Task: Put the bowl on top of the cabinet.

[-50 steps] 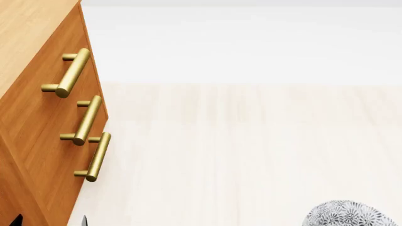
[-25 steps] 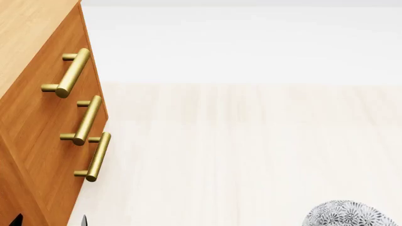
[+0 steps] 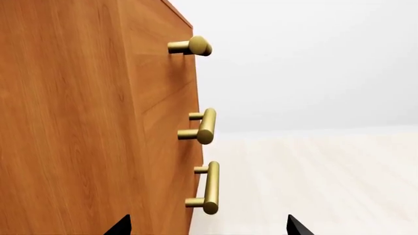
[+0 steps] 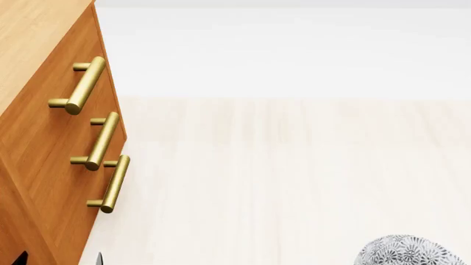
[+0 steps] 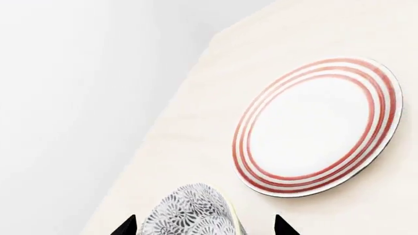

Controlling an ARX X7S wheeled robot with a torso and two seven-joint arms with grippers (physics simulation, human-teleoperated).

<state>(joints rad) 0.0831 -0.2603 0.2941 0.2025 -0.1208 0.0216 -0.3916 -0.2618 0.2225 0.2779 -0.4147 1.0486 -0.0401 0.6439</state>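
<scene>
Cabinet (image 3: 85, 122) filled one half of the left wrist view: an orange-brown wooden side and a front carrying three brass bar handles (image 3: 207, 126), one above another. Beyond it lay a pale wooden floor (image 3: 326, 186) and a white wall. Only the two dark tips of the left claw (image 3: 207, 226) showed at the frame's edge, set wide apart with nothing between them, so the claw looked spread and empty.

In the head view, the cabinet (image 4: 52, 143) stood at the left, with its lighter wood top (image 4: 33, 33) seen in the upper corner and bare in the part shown. The bowl (image 4: 409, 251), white with a dense grey-black flower pattern, peeked in at the lower right edge, well apart from the cabinet and far below its top. Two small dark tips at the lower left edge were probably the left claw.

In the right wrist view, the bowl (image 5: 189, 213) sat between the two dark tips of the right claw (image 5: 203, 226), which stood on either side of it. Whether the tips pressed on it could not be told. A flat white plate with red rings (image 5: 316, 127) lay near the bowl on the pale surface (image 5: 196, 122).

As a judgement, the task was in its early stage: the bowl was at most just gripped, and lifting, carrying and setting it on the cabinet top were all left to do.
</scene>
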